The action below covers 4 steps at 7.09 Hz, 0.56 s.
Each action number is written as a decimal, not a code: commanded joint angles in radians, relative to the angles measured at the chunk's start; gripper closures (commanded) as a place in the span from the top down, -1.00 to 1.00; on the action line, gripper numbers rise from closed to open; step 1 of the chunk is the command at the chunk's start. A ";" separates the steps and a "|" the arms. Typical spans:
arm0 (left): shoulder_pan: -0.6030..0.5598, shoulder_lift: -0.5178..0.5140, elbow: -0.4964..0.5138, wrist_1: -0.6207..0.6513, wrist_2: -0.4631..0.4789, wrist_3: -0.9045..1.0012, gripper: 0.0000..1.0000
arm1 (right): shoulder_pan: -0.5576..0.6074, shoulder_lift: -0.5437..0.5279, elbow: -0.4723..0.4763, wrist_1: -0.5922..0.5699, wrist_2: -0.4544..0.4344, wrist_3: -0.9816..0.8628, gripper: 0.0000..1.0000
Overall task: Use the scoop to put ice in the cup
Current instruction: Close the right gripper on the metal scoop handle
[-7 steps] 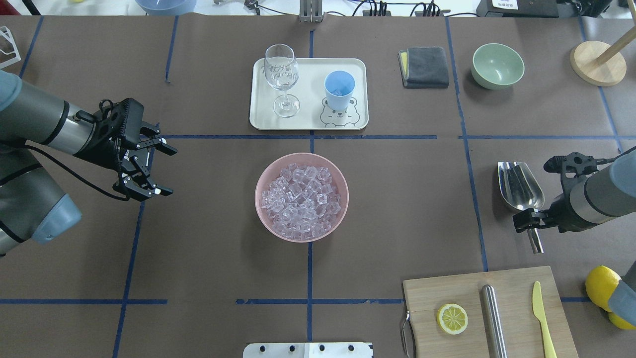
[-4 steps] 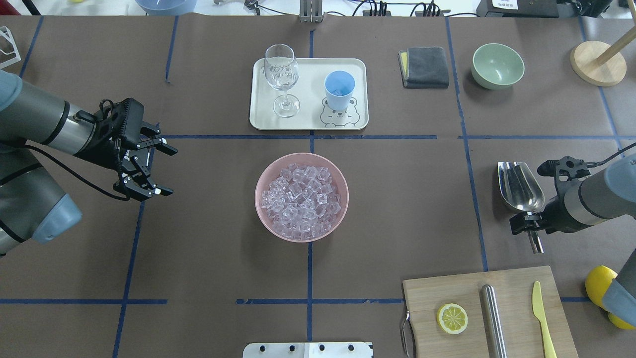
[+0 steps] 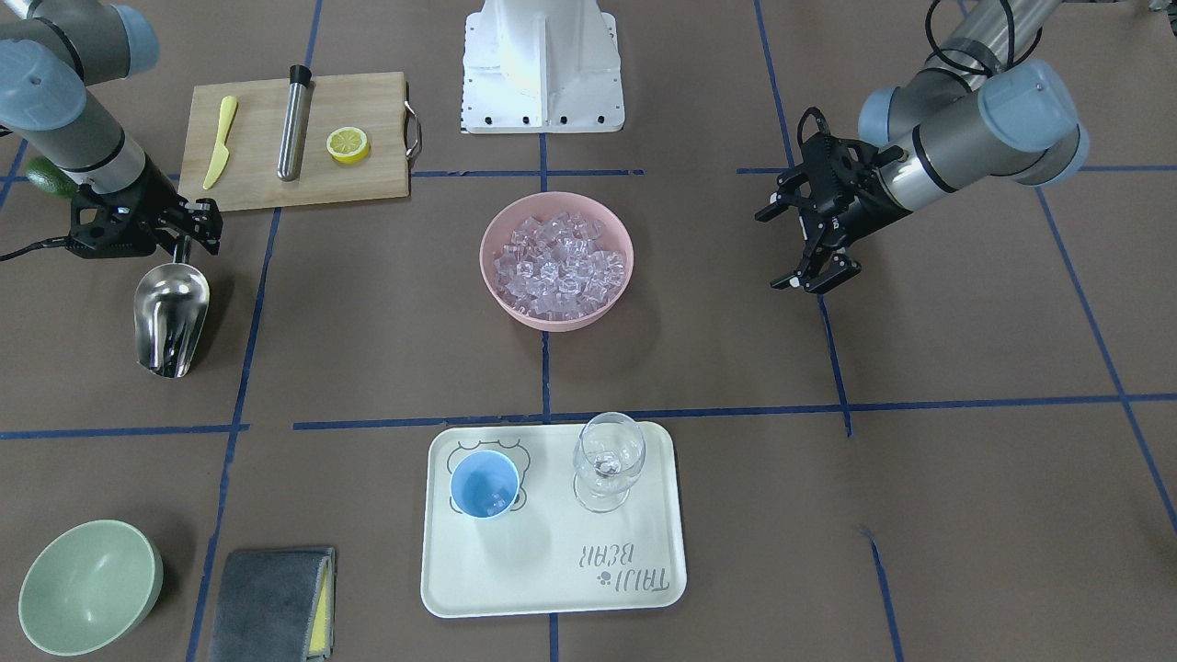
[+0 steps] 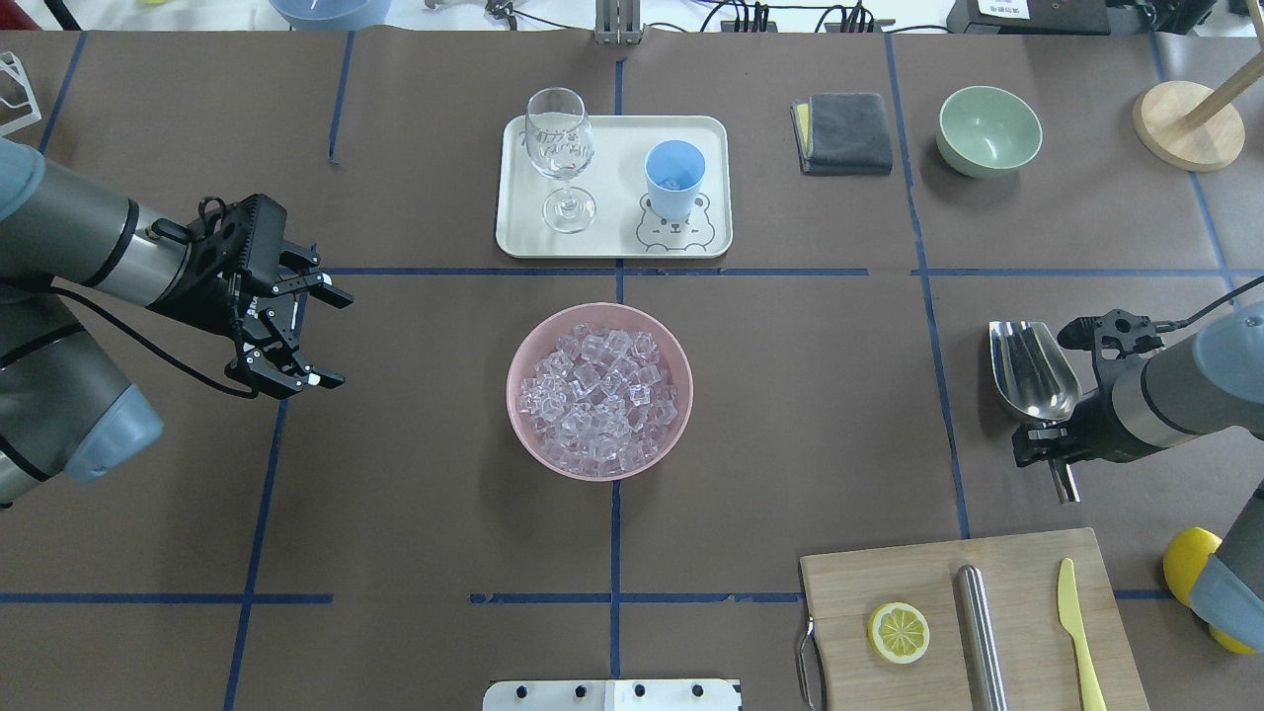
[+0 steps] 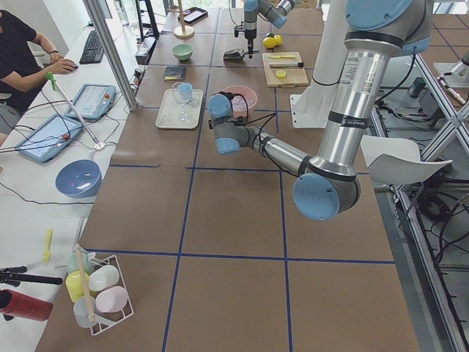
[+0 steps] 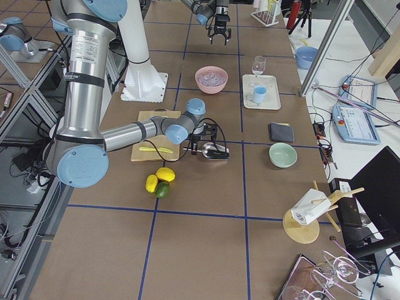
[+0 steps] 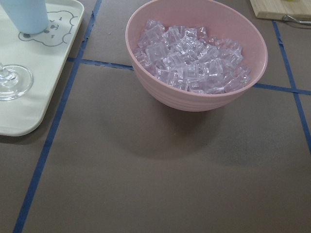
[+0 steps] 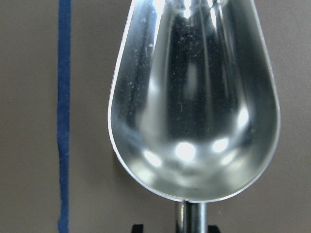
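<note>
Scoop (image 4: pixel 1032 370): lying flat on the table at 3 o'clock of the pink bowl, counting 12 o'clock as straight away from the robot. Its trough is facing up and pointing to 12, and its rod handle (image 4: pixel 1064 481) is pointing to 6. The trough is showing bare and shiny in the right wrist view.
Right gripper (image 4: pixel 1055 442): hanging low over the rod handle with a finger on each side of it. A gap is showing beside the rod, so the jaws are standing apart and not clamping it.
Ice (image 4: pixel 597 395): piling up as clear cubes in the pink bowl (image 4: pixel 513 395), which is sitting at mid-table.
Left gripper (image 4: pixel 331 338): hovering at 9 o'clock of the pink bowl, well apart from it, with its fingers spread wide and holding nothing.
Cup (image 4: pixel 675 178): standing upright at 12 o'clock of the pink bowl on the white tray (image 4: pixel 612 237), over the bear print, with a few clear cubes lying in its bottom.
Wine glass (image 4: pixel 560 148): standing on the same tray at 9 o'clock of the cup, close to it but not touching.
</note>
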 commanded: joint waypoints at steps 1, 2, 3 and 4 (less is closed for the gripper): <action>0.000 0.000 -0.002 0.000 0.001 -0.002 1.00 | 0.001 -0.008 0.005 0.001 0.000 -0.003 -1.00; 0.003 -0.003 0.000 0.002 0.001 -0.003 1.00 | 0.004 -0.012 0.022 0.001 0.000 -0.001 -1.00; 0.009 -0.006 0.000 0.000 0.001 -0.003 1.00 | 0.006 -0.015 0.056 -0.002 -0.001 -0.001 -1.00; 0.009 -0.010 -0.002 0.000 0.001 -0.011 1.00 | 0.017 -0.011 0.106 -0.013 -0.008 0.000 -1.00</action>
